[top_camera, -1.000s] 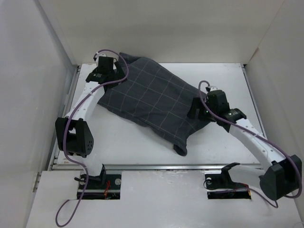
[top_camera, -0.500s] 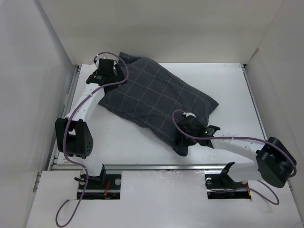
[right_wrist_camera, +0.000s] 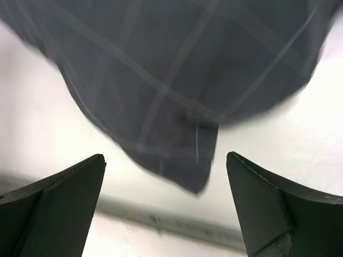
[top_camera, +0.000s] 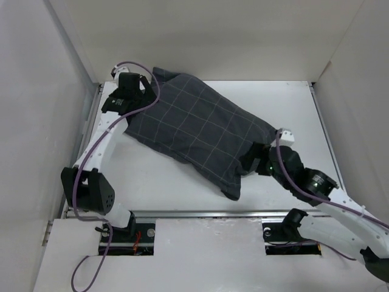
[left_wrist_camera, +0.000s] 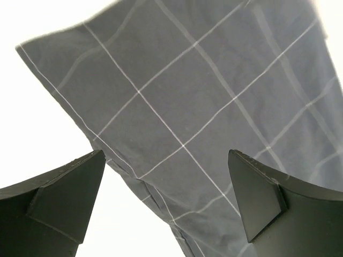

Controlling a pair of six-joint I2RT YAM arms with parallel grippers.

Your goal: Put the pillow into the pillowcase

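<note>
A dark charcoal pillowcase (top_camera: 194, 137) with a thin pale grid is lying diagonally across a white surface (top_camera: 298, 106), running from the far left toward the near right. It is looking plump and rounded in the middle, and a loose corner is drooping toward the near edge. The left gripper (left_wrist_camera: 165, 154) is hovering at the far left end of the pillowcase, its fingers spread wide with nothing between them. The right gripper (right_wrist_camera: 166, 156) is sitting beside the near right edge of the pillowcase, fingers likewise spread and holding nothing, facing the blurred loose corner. Whether either gripper is touching the cloth cannot be told.
</note>
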